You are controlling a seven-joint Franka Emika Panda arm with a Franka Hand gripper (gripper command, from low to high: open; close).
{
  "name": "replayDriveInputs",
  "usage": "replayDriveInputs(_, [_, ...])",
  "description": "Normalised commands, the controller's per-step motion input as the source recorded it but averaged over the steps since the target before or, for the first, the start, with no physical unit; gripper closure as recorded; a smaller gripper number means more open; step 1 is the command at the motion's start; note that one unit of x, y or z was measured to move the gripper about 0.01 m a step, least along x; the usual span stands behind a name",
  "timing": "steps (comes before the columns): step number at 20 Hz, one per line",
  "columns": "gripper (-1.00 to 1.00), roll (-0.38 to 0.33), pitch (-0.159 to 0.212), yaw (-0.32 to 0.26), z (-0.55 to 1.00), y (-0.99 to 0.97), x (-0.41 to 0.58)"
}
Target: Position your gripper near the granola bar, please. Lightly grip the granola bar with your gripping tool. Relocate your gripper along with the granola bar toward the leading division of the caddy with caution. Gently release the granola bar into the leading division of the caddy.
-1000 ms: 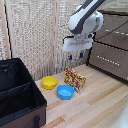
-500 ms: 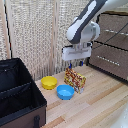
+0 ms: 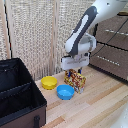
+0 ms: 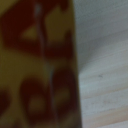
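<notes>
The granola bar (image 3: 76, 81), a box with yellow, red and brown print, stands upright on the wooden table beside the bowls. My gripper (image 3: 75, 73) is right above it, with the white head low over the box top and the dark fingers straddling its upper edge, apparently open. In the wrist view the box's print (image 4: 35, 65) fills most of the picture, very close and blurred. The black caddy (image 3: 35, 102) sits at the exterior view's left, its front-most division (image 3: 17, 104) bounded by a black divider and apart from the gripper.
A yellow bowl (image 3: 49, 83) and a blue bowl (image 3: 65, 92) sit just to the exterior view's left of the box. A brown drawer cabinet (image 3: 112, 52) stands at the right. A woven screen (image 3: 35, 35) backs the table (image 3: 100, 107).
My gripper has come down toward the granola bar, from above it to level with its top. The box, bowls and caddy have not moved.
</notes>
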Motion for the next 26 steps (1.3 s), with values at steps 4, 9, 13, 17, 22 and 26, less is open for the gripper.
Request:
replayDriveInputs(4, [1.00,-0.012,0.007,-0.014,-0.03,0.03,0.013])
replayDriveInputs(9, [1.00,-0.003,0.018,-0.019,-0.01,0.02,0.011])
replayDriveInputs(13, [1.00,-0.001,0.018,-0.033,0.00,0.04,-0.017])
replayDriveInputs(17, [1.00,0.028,0.032,-0.201,0.20,0.07,-0.018])
replayDriveInputs(22, [1.00,0.124,0.093,-0.243,0.64,0.00,0.075])
replayDriveInputs(26, [1.00,0.081,0.083,-0.253,0.75,-0.05,0.134])
